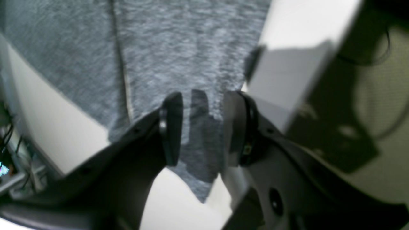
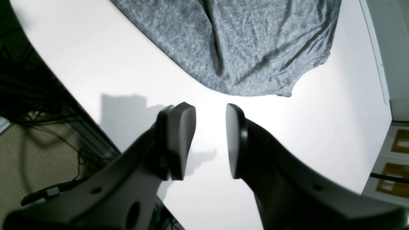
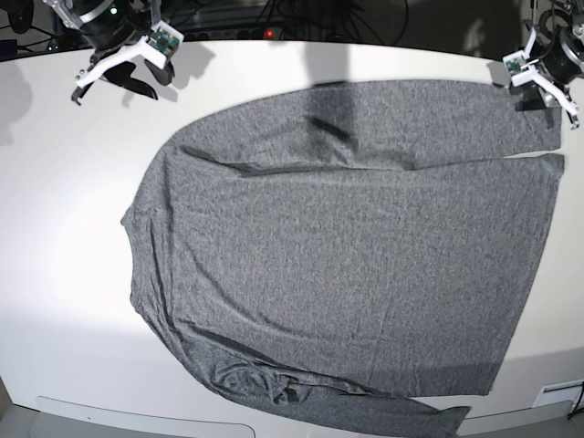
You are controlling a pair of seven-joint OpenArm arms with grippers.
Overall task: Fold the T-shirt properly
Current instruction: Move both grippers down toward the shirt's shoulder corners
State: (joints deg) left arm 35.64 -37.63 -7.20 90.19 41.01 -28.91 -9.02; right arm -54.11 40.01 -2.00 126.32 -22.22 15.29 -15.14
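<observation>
shirt lies flat, long axis left to right

right gripper (image 3: 119, 68), upper left, jaws apart over bare table (image 3: 55, 301). the t-shirt (image 3: 347, 246) fills the centre, neck end left, hem right. left gripper (image 3: 547, 82), upper right, jaws apart over a sleeve end.

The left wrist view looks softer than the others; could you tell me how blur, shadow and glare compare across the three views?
Left wrist view: blurred throughout, with the jaws' shadow on the T-shirt. Right wrist view: sharper, creases readable, white table glaring bright, gripper shadow on it. Base view: evenly lit, the table's left side washed out.
</observation>
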